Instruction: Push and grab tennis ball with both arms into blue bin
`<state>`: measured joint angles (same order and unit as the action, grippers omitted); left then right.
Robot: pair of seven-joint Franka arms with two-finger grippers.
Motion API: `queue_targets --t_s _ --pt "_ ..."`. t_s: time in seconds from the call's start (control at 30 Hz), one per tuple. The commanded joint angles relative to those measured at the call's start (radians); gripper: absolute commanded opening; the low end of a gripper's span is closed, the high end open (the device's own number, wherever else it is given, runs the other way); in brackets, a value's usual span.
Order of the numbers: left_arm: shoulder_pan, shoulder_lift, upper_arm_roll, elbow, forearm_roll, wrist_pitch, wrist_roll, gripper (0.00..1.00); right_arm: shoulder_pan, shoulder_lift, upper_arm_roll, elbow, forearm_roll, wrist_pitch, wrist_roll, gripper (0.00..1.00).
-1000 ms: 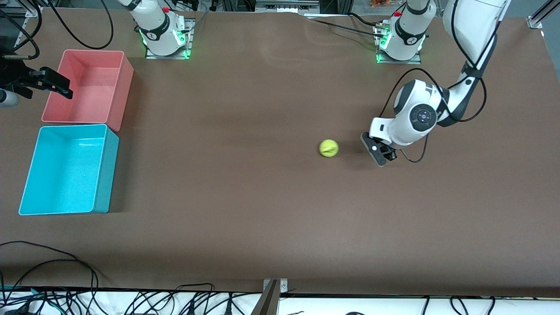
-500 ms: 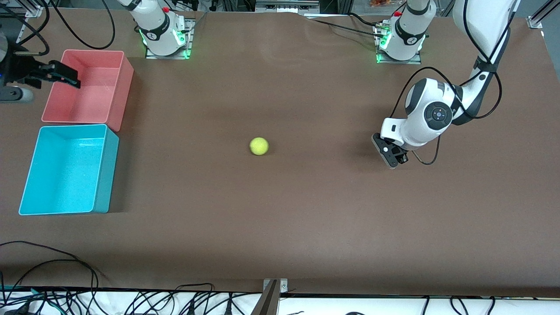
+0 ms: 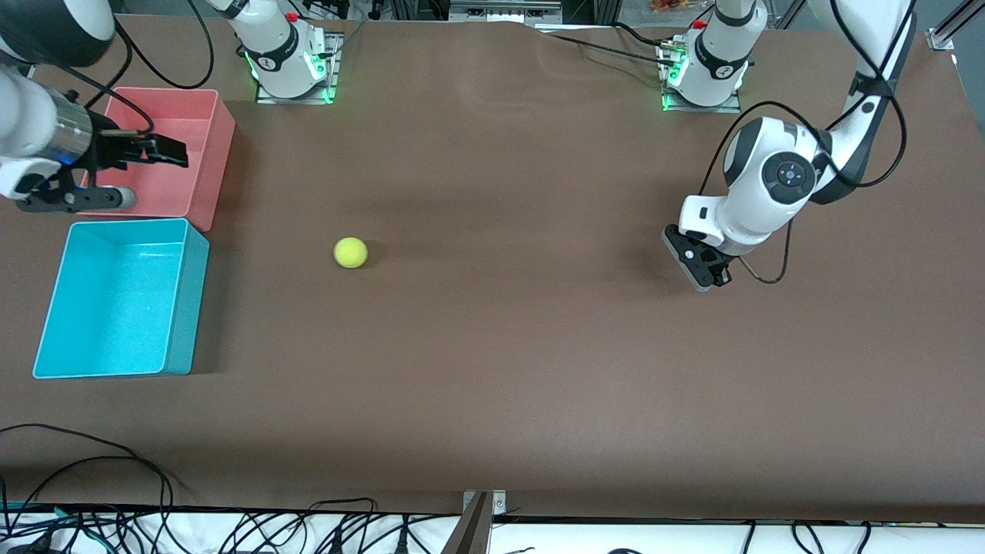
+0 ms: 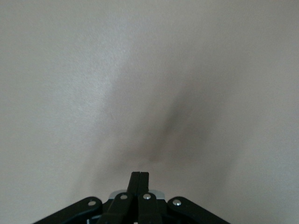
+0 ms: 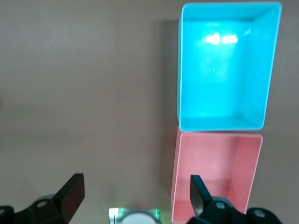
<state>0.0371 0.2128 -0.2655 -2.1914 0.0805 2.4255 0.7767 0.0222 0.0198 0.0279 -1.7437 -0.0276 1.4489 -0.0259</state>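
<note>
The tennis ball (image 3: 351, 252) lies on the brown table, a short way from the blue bin (image 3: 191, 300) toward the table's middle. It shows in neither wrist view. The blue bin is empty, at the right arm's end; it also shows in the right wrist view (image 5: 224, 123). My right gripper (image 3: 178, 152) is open and empty, up over the pink bin's rim; in its wrist view (image 5: 135, 193) the fingers (image 5: 71, 195) stand wide apart. My left gripper (image 3: 700, 281) is shut and empty, raised above the table near the left arm's end, well away from the ball; its wrist view (image 4: 139, 179) shows bare table.
An empty pink bin (image 3: 208, 165) stands right beside the blue bin, farther from the front camera; it also shows in the right wrist view (image 5: 184, 186). The two arm bases (image 3: 288, 61) (image 3: 704, 69) stand at the table's back edge. Cables lie along the front edge.
The ball has rolled from beside my left gripper across the table toward the bins. My left gripper has drawn back toward its end. My right gripper has moved in over the pink bin.
</note>
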Motion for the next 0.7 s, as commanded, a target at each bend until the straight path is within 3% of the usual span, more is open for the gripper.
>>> queue_targets --t_s 0.0,0.03,0.07,0.13,0.67 --pt "-0.002 -0.113 0.002 -0.014 0.024 -0.046 -0.008 0.0 0.002 -0.026 0.009 -0.103 0.012 0.102 0.004 1.0" --pt "-0.002 -0.13 0.002 -0.014 0.024 -0.048 -0.016 0.0 0.002 -0.026 0.009 -0.12 0.012 0.122 0.004 1.0" --pt "0.0 -0.183 0.008 -0.007 0.024 -0.08 -0.064 0.0 0.002 -0.027 0.009 -0.205 0.009 0.224 0.004 1.0" --pt "0.0 -0.199 0.011 -0.004 0.022 -0.101 -0.074 0.0 0.002 -0.031 0.009 -0.233 0.003 0.255 0.003 1.0" --pt "0.0 -0.263 0.058 0.096 0.024 -0.264 -0.203 0.0 0.004 -0.003 0.01 -0.319 -0.034 0.343 0.004 1.0"
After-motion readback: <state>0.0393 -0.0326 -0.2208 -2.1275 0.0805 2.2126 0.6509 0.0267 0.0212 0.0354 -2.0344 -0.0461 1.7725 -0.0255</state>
